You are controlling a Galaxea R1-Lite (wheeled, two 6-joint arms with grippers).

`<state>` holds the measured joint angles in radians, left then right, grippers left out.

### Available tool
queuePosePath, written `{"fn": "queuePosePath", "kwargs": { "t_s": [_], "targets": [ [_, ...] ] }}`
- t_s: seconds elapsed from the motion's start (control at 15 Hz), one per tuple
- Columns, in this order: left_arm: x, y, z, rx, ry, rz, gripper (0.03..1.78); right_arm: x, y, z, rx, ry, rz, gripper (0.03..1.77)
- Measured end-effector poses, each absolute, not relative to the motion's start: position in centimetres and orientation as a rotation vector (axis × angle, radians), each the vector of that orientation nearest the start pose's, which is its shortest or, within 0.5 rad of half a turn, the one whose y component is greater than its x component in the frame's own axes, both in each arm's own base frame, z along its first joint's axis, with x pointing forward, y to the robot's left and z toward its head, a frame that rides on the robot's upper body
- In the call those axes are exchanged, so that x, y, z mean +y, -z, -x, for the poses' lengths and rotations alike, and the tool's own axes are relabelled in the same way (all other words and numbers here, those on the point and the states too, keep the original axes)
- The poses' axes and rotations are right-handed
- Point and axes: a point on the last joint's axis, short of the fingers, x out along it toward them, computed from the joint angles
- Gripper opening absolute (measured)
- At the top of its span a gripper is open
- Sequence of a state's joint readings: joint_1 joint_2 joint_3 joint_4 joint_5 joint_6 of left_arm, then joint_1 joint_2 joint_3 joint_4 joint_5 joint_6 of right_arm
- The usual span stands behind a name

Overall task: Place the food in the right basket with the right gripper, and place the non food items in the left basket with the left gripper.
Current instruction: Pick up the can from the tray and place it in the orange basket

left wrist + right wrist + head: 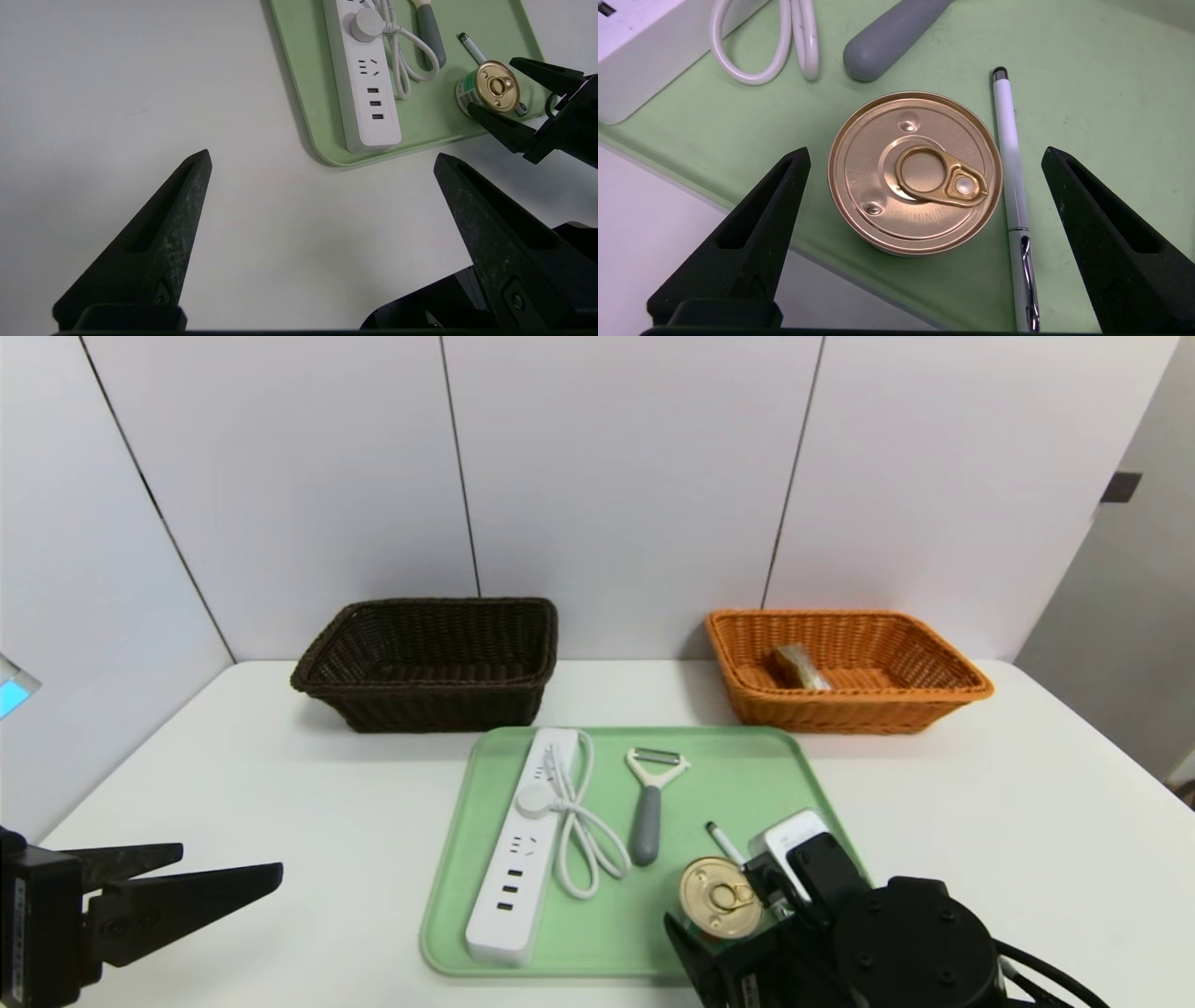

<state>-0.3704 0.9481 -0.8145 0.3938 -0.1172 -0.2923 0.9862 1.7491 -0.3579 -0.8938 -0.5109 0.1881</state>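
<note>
Two wide-open jaws of the empty right gripper (pixel 926 151) straddled the upright can (pixel 915 172) and the pen (pixel 1014 186), lower right in the head view; the left gripper (pixel 322 154) gaped empty, lower left.

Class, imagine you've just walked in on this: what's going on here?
A robot is sorting food from non-food. Its right gripper is open over the green tray, with a tin can and a white pen between its fingers, neither gripped. The left gripper hangs open and empty over the table. A power strip and a peeler also lie on the tray. One small packet is in the orange basket.
</note>
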Motion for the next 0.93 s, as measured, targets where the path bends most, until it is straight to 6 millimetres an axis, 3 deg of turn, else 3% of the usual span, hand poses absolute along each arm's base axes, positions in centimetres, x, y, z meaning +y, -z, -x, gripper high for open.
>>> {"fn": "queuePosePath", "kwargs": {
  "t_s": [0.33,0.67,0.93],
  "targets": [
    [-3.8,-24.2,-9.0,0.600,0.397,0.212,1.69,20.0,-8.6,-14.6,0.418,-0.426,0.168,1.03],
    [-3.8,-24.1,-9.0,0.605,0.396,0.212,1.69,20.2,-8.8,-14.7,0.412,-0.428,0.164,0.97],
    [-3.8,-23.8,-9.0,0.615,0.396,0.210,1.69,21.0,-11.9,-15.8,0.310,-0.429,0.107,0.97]
  ]
}}
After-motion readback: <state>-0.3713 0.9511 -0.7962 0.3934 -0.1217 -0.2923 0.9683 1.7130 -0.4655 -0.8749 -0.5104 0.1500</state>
